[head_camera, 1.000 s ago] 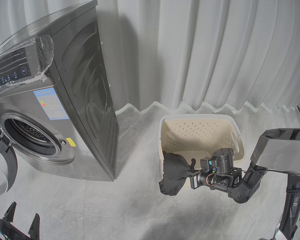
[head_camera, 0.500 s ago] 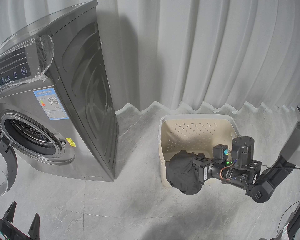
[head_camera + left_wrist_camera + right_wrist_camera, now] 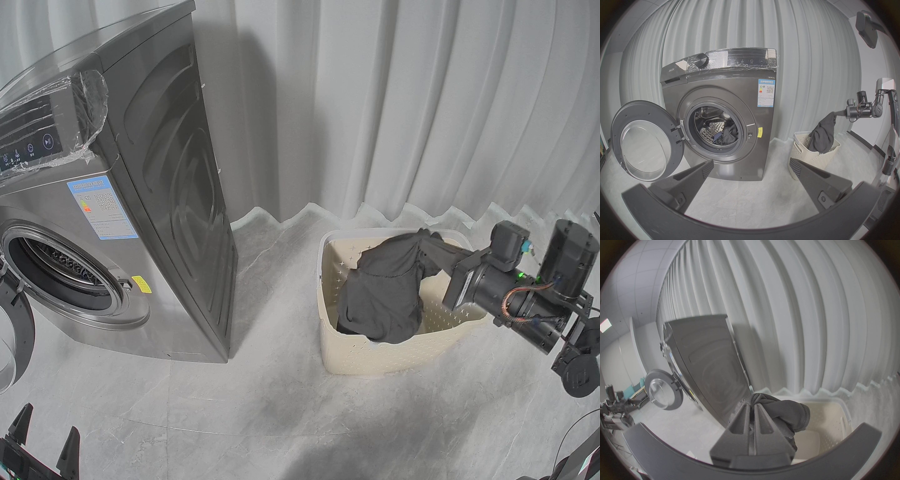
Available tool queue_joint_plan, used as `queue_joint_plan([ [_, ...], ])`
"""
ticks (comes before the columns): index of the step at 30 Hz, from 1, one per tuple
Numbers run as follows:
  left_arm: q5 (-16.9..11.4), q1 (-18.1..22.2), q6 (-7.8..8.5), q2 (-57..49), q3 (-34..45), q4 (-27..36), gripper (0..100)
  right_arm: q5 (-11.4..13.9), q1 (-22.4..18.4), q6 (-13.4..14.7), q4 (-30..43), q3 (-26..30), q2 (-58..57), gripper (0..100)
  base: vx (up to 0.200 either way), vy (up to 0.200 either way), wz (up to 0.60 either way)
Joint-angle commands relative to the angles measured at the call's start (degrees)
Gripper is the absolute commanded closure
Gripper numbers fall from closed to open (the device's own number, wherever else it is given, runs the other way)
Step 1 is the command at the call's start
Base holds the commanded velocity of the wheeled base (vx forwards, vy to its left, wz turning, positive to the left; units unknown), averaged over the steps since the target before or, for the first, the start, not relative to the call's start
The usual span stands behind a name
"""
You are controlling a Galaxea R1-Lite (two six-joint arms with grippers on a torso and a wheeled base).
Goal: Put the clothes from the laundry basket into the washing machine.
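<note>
A dark grey garment (image 3: 384,294) hangs over the cream laundry basket (image 3: 350,359), its lower end inside the basket. My right gripper (image 3: 437,249) is shut on the garment's top, above the basket's far right corner. In the right wrist view the two fingers (image 3: 740,424) pinch the bunched cloth (image 3: 784,413). The washing machine (image 3: 156,187) stands to the left with its drum (image 3: 62,272) open. In the left wrist view, dark clothes (image 3: 728,136) lie in the drum. My left gripper (image 3: 45,434) is open, low and in front of the machine.
The round machine door (image 3: 647,140) is swung wide open to the machine's left. A white curtain (image 3: 406,106) hangs behind the basket and the machine. Bare grey floor (image 3: 262,406) lies between the machine and the basket.
My right gripper rose and swung right and back, lifting the garment from the basket's near left corner. The cloth now hangs stretched out above the basket. The left arm stayed still.
</note>
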Motion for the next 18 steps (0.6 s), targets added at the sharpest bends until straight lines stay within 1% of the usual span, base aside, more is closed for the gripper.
queue_joint_plan([
  [1,-0.11,0.02,0.25,-0.93,1.01,-0.01,0,0.02,-0.03,0.13,-1.03,0.20,-6.86,100,0.000,0.000,0.00],
  [3,-0.20,0.02,0.34,-0.93,1.01,-0.01,0,-0.07,-0.03,0.13,-1.20,0.20,-8.53,100,0.000,0.000,0.00],
  [5,-0.29,0.02,0.51,-0.93,1.01,-0.01,0,-0.07,-0.03,-0.49,-0.68,-0.51,-9.67,100,0.000,0.000,0.00],
  [7,-0.20,0.02,0.16,-0.93,1.01,-0.01,0,-0.33,-0.03,-1.01,-0.68,-0.77,-10.02,100,0.000,0.000,0.00],
  [10,-0.38,0.02,0.16,-0.93,1.01,-0.01,0,-0.33,-0.12,-1.37,0.20,-0.51,-11.52,100,0.000,0.000,0.00],
  [13,-0.29,0.02,-0.28,-0.93,0.92,-0.01,0,-0.51,-0.21,-1.37,0.82,-0.33,-12.04,100,-0.200,0.000,0.00],
  [16,-0.38,0.02,-0.19,-0.93,0.92,-0.01,0,-0.51,-0.30,-1.37,1.70,-0.77,-13.45,100,-0.200,0.000,0.00],
  [18,-0.38,0.02,-0.02,-0.93,0.92,-0.01,0,-0.59,-0.30,-1.37,2.58,-0.77,-13.98,100,0.000,0.000,0.00],
])
